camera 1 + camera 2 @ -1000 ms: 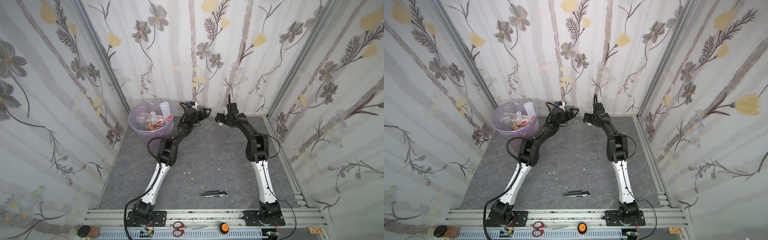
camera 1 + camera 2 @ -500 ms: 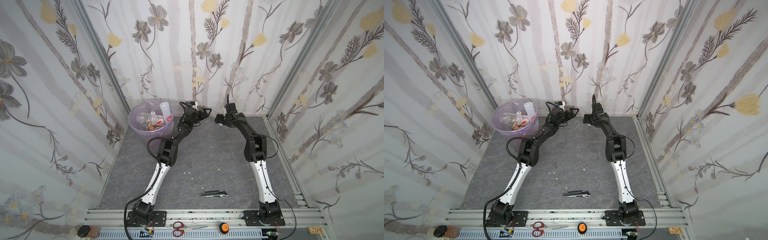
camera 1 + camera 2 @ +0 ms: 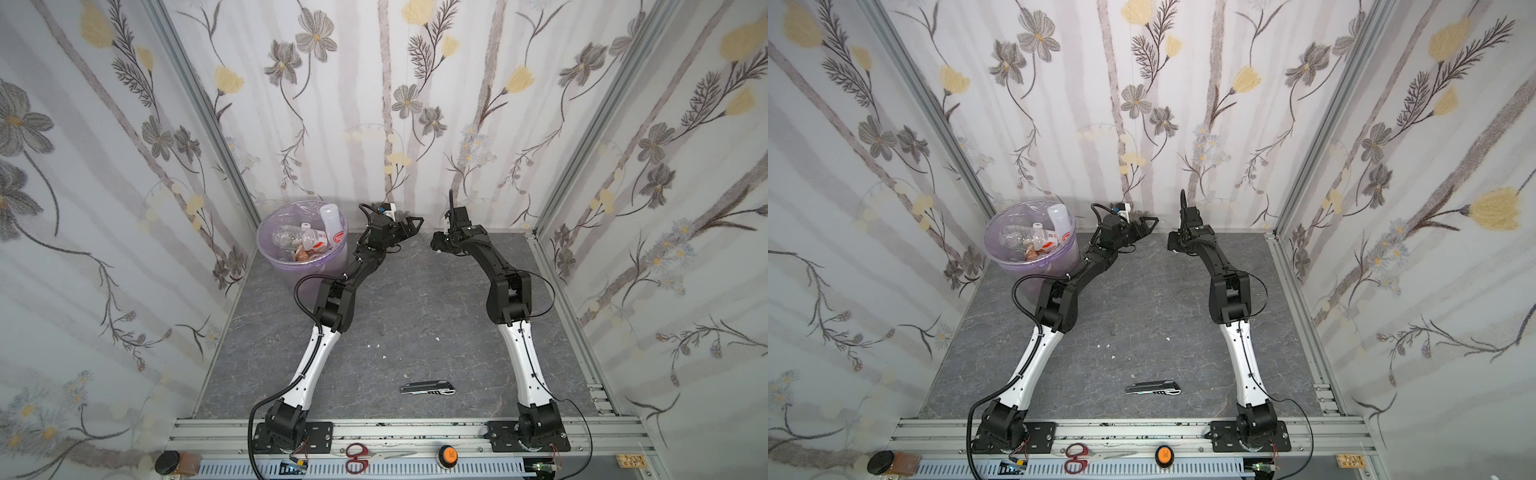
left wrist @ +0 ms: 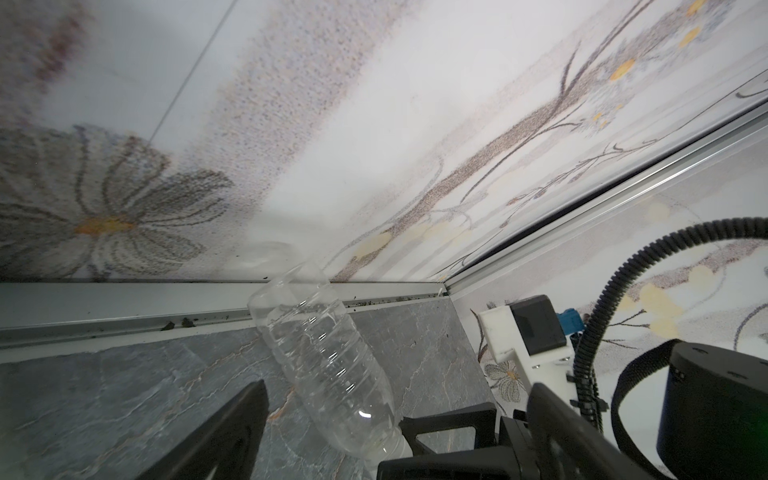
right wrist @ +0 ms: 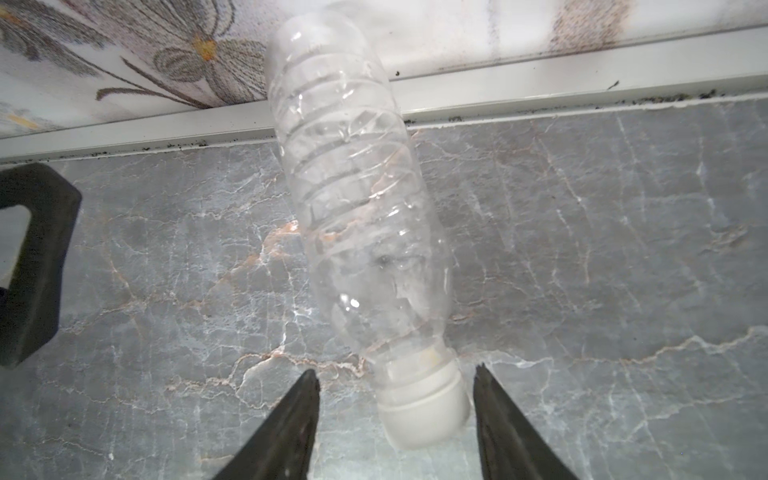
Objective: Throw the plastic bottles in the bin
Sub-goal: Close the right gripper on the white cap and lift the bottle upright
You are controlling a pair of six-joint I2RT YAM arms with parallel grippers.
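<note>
A clear plastic bottle [image 5: 357, 199] with a white cap [image 5: 424, 407] lies on the grey marble floor, its base against the back wall rail. My right gripper [image 5: 395, 370] is open, one jaw on each side of the cap; a wide gap shows on one side and a narrow one on the other. My left gripper [image 4: 399, 384] stands wide open close by, facing the same bottle [image 4: 328, 365] without touching it. In both top views the two grippers [image 3: 409, 224] [image 3: 436, 243] face each other at the back wall. The bin [image 3: 301, 268], lined in lavender, holds several bottles [image 3: 309, 239].
A grey folding utility knife [image 3: 428, 388] lies on the floor near the front. Red scissors [image 3: 361, 457] and an orange button [image 3: 446, 455] sit on the front rail. Flowered walls close in the back and both sides.
My right gripper has crept a little toward the left gripper and its jaws have narrowed around the bottle's cap. The left arm has not moved.
</note>
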